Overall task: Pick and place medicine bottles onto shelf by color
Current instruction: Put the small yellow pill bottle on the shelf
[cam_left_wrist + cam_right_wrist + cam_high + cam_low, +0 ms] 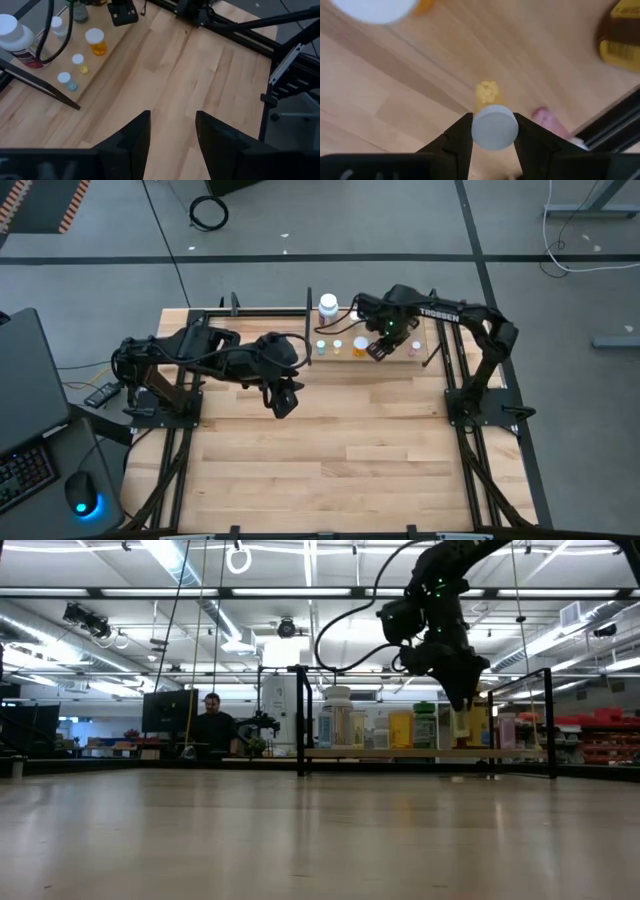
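The shelf (pixel 345 360) is a narrow light-wood plank with black posts at the table's far middle. On it stand a large white bottle (pixel 328 305), two tiny white-capped bottles (pixel 321 346) (pixel 338 346) and an orange bottle (pixel 360 345). The low view also shows a yellow bottle (pixel 400 728), a green one (pixel 425 725) and a pink one (pixel 505 730). My right gripper (pixel 378 348) is over the shelf, shut on a small white-capped bottle of yellow pills (pixel 487 95). My left gripper (pixel 283 400) is open and empty above the table, near-left of the shelf. My right gripper pinches the small bottle's white cap (pixel 495 127) between its two fingers (pixel 457 140), one on each side. The fingers come from above, pointing down. The bottle hangs upright below them (pixel 460 725), base close over the shelf plank; whether it touches the plank I cannot tell.
In the right wrist view a pink bottle (pixel 547 117) is close beside the held one, and a yellow dark-capped one (pixel 622 35) farther off. Black shelf posts (pixel 302 720) stand at the plank's ends. A person (pixel 212 725) sits beyond the table.
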{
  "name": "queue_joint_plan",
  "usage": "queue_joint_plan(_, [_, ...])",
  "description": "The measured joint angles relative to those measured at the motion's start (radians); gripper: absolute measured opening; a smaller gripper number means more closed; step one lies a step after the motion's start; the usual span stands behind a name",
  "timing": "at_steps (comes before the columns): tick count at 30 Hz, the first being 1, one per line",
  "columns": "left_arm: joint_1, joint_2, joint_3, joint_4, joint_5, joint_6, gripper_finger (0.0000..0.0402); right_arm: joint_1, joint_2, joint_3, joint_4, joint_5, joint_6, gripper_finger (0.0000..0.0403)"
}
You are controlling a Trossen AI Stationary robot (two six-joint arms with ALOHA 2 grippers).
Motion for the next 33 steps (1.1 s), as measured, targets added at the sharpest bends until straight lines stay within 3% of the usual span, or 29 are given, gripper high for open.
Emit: queue_joint_plan(33, [0.025, 0.0, 0.0, 0.003, -0.016, -0.029, 0.0165, -0.057, 0.002, -0.039, 0.112, 0.02, 0.045, 0.0138])
